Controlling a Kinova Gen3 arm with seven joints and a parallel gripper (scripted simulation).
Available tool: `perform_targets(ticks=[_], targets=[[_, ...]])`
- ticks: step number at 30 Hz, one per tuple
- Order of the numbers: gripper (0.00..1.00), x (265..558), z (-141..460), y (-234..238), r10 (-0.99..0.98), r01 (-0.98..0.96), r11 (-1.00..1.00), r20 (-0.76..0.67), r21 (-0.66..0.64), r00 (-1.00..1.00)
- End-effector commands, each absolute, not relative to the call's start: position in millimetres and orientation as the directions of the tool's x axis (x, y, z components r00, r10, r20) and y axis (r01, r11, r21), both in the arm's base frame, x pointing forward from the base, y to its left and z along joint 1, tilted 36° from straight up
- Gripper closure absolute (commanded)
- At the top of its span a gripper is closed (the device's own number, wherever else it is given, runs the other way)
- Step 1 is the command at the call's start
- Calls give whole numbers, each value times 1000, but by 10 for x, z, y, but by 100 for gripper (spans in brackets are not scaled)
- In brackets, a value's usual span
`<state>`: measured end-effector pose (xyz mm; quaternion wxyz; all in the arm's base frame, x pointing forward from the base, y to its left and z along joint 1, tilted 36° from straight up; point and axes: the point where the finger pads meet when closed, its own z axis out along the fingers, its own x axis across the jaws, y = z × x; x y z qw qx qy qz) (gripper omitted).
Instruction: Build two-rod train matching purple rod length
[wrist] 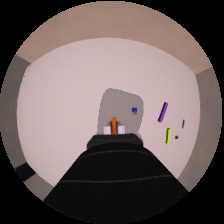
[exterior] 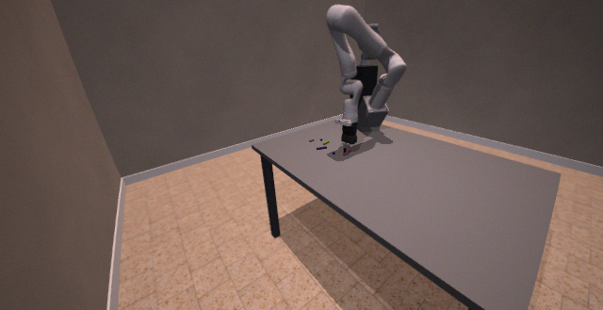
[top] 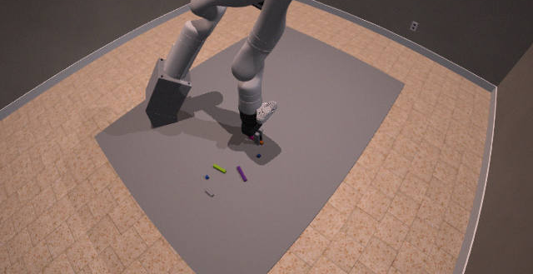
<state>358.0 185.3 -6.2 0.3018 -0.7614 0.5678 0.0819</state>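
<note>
1 hand [wrist: 114, 128] clenched on orange rod [wrist: 114, 124], low over table [top: 333, 99].

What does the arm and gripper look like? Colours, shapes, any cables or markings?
The arm has smooth, rounded, light-grey tubular links with faint ring seams at the joints, on a dark grey boxy base. A white speckled module sits at the wrist; the gripper is black. No cables or markings are visible.

You see a grey table [exterior: 471, 197] on dark legs [exterior: 270, 197], standing on a tan tiled floor [exterior: 198, 253]. A pale baseboard [top: 83, 59] edges the dark walls [exterior: 212, 56]. One wall carries a white outlet [top: 413, 26].
</note>
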Motion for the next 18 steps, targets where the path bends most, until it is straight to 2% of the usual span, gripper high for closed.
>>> perform_targets(ticks=[1,11,12,14,15,17,18], targets=[[76,3583,-59,1849,-816,-914,-172,-467,-367,342],[76,3583,-59,1849,-816,-914,-172,-467,-367,342],[70,3583,-59,1849,-816,-914,-172,-467,-367,342],[70,3583,-59,1849,-816,-914,-172,-467,-367,342],[64,3583,-59,1849,-816,-914,-172,-467,-367,342],[64,3583,-59,1849,-816,-914,-172,-467,-367,342],[58,3583,-59,1849,-816,-914,-172,-467,-367,342]])
